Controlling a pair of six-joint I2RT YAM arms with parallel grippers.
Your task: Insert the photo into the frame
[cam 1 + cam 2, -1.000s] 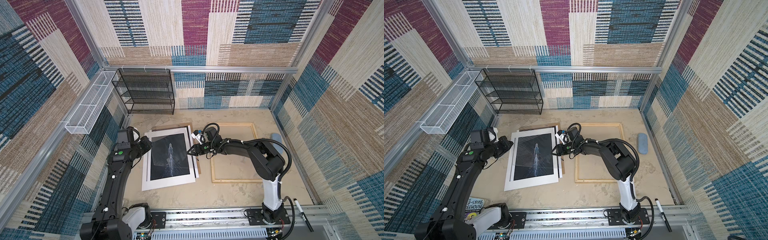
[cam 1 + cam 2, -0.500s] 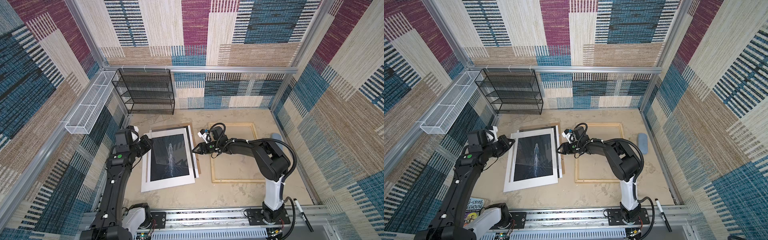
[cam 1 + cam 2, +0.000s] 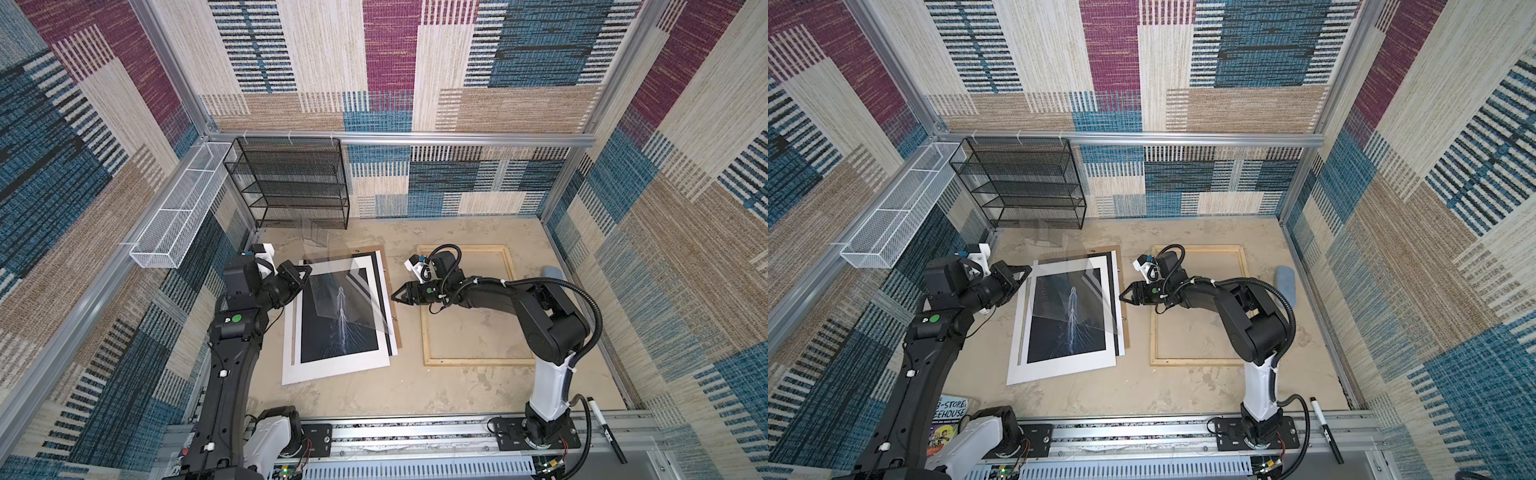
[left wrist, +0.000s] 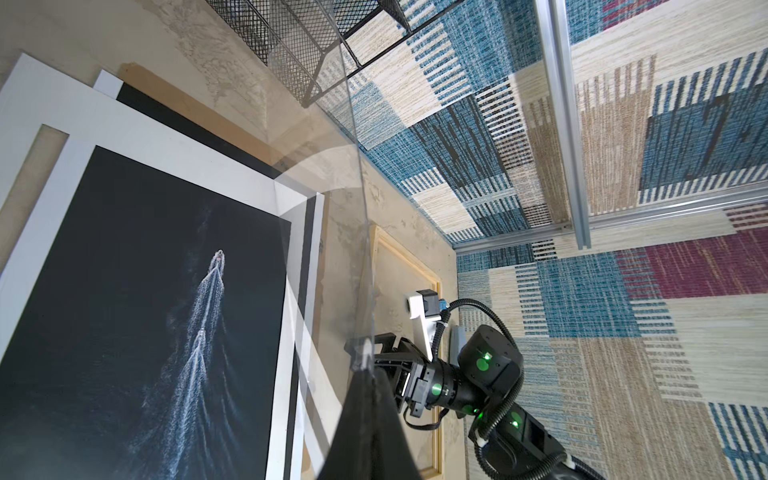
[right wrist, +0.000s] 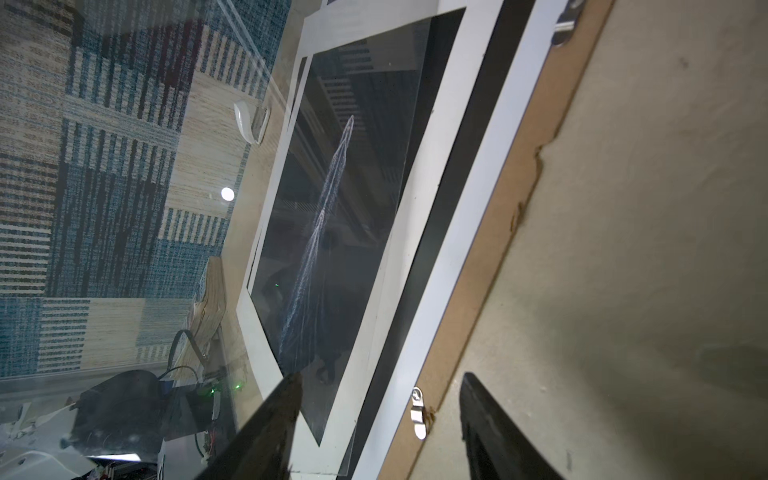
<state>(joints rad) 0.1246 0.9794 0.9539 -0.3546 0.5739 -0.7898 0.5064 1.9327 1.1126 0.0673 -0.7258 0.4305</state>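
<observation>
**Work area, both top views; 12 o'clock is the back wall.**

1. The photo [image 3: 338,324] [image 3: 1065,328] lies face up on the table [image 3: 415,390]. It lies under a white mat in a stack that includes a brown backing board [image 5: 498,232].
2. The frame [image 3: 478,360] [image 3: 1196,360] lies flat at 3 o'clock of the stack, just beside it. Only bare table shows inside the rails.
3. The left gripper [image 3: 305,276] [image 3: 1025,272], at 10 o'clock of the photo, is clamped on one edge of a clear pane [image 3: 353,299]. The pane is tilted above the photo.
4. The right gripper [image 3: 393,296] [image 5: 380,378] sits between the stack and the frame, at the pane's free edge, with its fingers spread apart. Whether it touches the pane cannot be determined.
</observation>
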